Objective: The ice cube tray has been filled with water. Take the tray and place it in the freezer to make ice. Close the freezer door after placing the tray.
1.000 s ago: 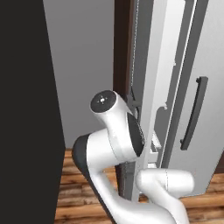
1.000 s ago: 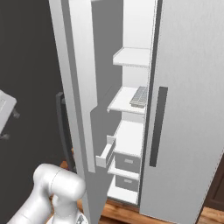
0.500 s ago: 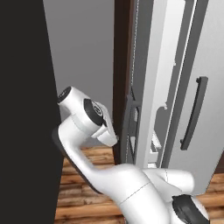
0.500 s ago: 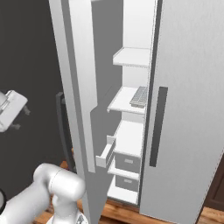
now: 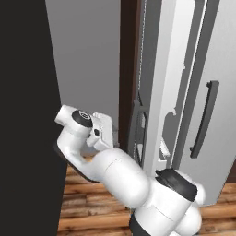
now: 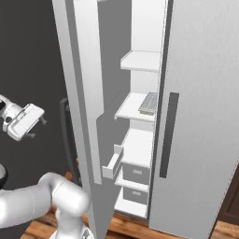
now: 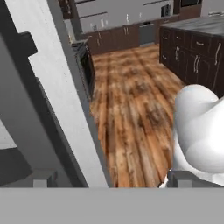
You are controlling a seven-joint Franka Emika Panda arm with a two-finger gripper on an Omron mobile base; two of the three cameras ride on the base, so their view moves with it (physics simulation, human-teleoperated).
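Note:
The ice cube tray lies flat on a middle white shelf inside the freezer. Its cells read as a grey grid, and the water is too small to make out. The freezer door stands swung open, its dark bar handle on the outer face. My gripper hangs to the left of that door, on its outer side and apart from it, far from the tray. In the left base view the gripper sits just left of the door's edge. In the hand view the gripper is open, with nothing between its fingertips.
The plain grey fridge door with its dark handle is shut to the right. A black wall of cabinetry rises close on the left. Wood floor and dark cabinets lie behind the hand.
The arm has swung left and folded, keeping the hand on the door's outer side. The tray and the door have not moved.

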